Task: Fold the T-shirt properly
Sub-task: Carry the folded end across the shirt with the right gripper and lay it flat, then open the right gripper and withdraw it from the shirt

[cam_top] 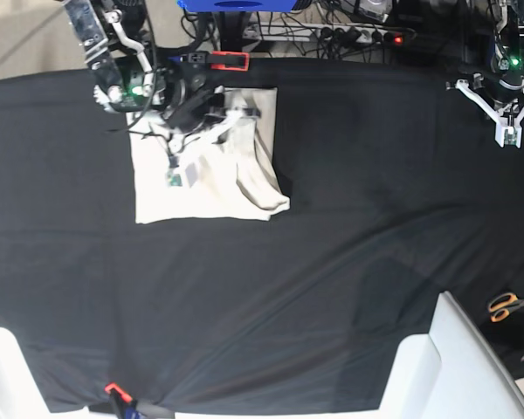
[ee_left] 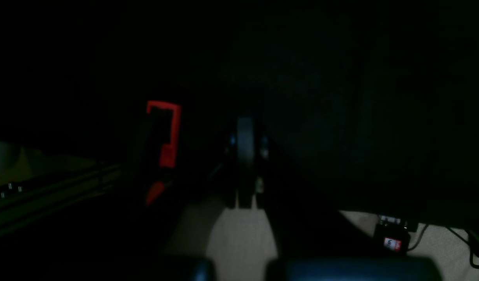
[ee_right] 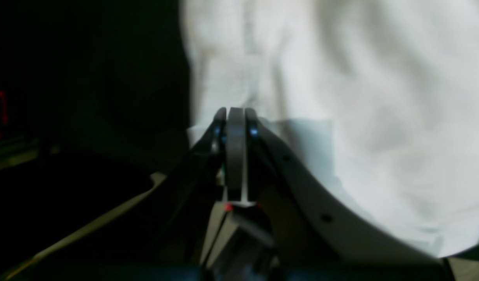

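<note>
Here the right claw, closed, reaches over the T-shirt; left claw closed, apart.

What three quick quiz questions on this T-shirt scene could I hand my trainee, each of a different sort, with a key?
1. True or false: the T-shirt lies spread out flat at full size on the black cloth.
2. Which pincer is over the T-shirt? A) the left pincer B) the right pincer C) both
3. Fill in: the orange-handled scissors lie near the ____ edge of the base view.

Key
1. False: it is already folded into a compact shape, with one rumpled fold along its side.
2. B: its jaws are shut over the fabric edge; the left pincer, also shut, hangs far from the shirt.
3. Right.
</note>
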Motion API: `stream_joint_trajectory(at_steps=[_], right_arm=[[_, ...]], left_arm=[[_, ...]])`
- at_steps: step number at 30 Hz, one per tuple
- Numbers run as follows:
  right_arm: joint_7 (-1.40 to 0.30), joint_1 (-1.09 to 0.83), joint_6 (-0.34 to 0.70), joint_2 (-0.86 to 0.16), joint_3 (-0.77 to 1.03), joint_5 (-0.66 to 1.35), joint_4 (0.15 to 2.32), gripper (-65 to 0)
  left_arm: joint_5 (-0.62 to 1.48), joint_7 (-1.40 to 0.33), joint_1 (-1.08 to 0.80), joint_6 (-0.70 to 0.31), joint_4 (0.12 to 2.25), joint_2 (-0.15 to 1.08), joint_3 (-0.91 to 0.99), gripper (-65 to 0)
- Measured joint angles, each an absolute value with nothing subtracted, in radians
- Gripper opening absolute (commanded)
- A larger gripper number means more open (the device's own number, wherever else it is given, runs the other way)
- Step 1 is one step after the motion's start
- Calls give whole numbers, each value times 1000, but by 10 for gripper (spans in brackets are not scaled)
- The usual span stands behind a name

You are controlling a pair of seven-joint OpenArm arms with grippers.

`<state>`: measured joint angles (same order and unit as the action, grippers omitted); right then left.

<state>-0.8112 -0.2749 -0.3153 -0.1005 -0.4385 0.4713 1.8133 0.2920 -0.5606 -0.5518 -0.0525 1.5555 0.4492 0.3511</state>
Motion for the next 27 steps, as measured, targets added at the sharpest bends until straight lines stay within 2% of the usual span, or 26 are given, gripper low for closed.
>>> stream_joint_trajectory(at_steps=[9, 13, 18, 22, 27], right_arm=[[-811, -281, -315, -73, -448, 470, 1674, -645], [-818, -260, -307, -82, -557, 487, 1668, -647], [-809, -210, -305, -82, -572, 472, 1593, -648], [-816, -180, -222, -78, -602, 474, 1513, -648], [-823, -182, -227, -83, -601, 467, 1553, -648]], left_arm=[[292, -560, -551, -52, 1556, 451, 351, -650], [289, -561, -526, -52, 1552, 452, 351, -650], [289, -559, -507, -52, 1557, 451, 344, -650], [290, -561, -470, -52, 1558, 447, 343, -650], [289, -564, -477, -52, 1560, 447, 343, -650]])
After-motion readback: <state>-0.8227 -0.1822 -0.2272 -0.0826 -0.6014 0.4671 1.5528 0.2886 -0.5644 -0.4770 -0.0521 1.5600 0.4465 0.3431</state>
